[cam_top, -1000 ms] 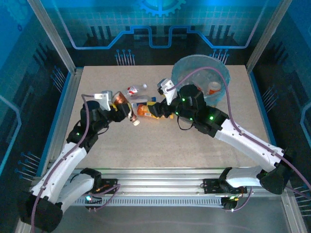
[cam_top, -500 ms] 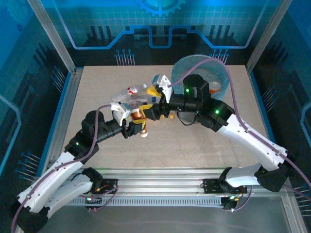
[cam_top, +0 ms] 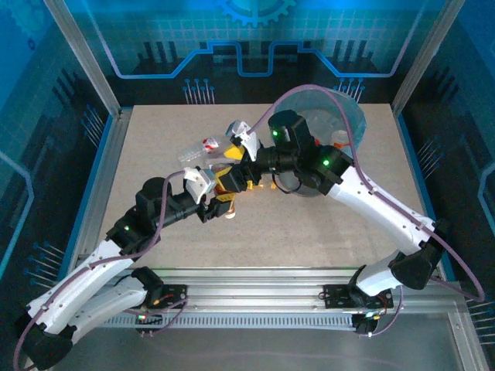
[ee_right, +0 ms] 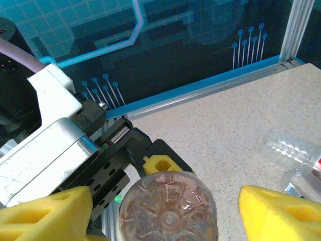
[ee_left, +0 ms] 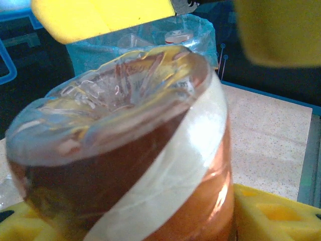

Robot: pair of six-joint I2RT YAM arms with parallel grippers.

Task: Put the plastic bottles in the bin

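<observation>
1. Table (cam_top: 325,224): a beige, speckled top.
2. Blue strip (cam_top: 91,193): runs along the table's left side, with a matching one on the right.
3. Silver posts: one rises at the far left corner (cam_top: 81,54), one at the far right (cam_top: 433,54).
4. Backdrop (cam_top: 155,31): a dark blue wall beyond the far edge, with light-blue circuit lines and a gear (cam_top: 255,9) at top middle.
5. Slotted metal rail (cam_top: 255,297): lies along the near edge.

Held bottle (cam_top: 224,207): clear plastic with a brown-orange label and a white band. It is tilted, clamped in the left claw (cam_top: 219,199) above the bench, and its petal-moulded base faces away from that claw.
Loose bottles: a clear one (cam_top: 192,153) lies on its side on the bench. It has a red-and-white label.
Bin (cam_top: 352,108): round and upright at the far right of the bench, lined with a translucent light-blue bag.
Binned bottle (cam_top: 341,140): orange-and-white, lying inside the bin.
</observation>
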